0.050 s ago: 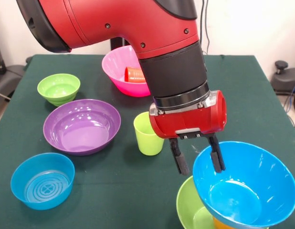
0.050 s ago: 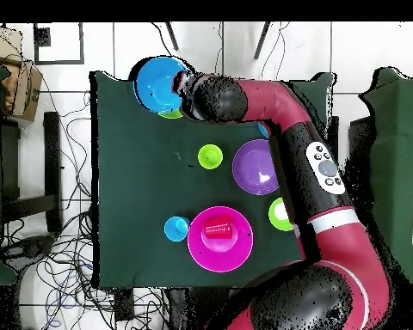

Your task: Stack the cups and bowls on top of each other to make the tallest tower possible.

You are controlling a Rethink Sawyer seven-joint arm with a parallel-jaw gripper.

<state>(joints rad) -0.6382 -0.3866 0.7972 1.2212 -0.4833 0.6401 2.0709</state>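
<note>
At tower (image 1: 233, 210): gripper (image 1: 197, 160) open at large blue bowl (image 1: 245, 186) rim, not clamped. Thin, light, slick plastic; rim is the hold point.

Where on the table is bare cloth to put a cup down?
Bare cloth lies between the tower and the small blue bowl, and right of the pink bowl. It is crowded around the tower, where the open tool hovers at the large blue bowl's rim.

The orange cup (image 1: 223, 224) shows only a sliver beneath the large blue bowl (image 1: 247, 186), cut by the bottom edge. In the overhead view, the arm (image 2: 322, 172) hides the small blue bowl (image 2: 262, 131) at the purple bowl's (image 2: 255, 168) twelve o'clock.
</note>
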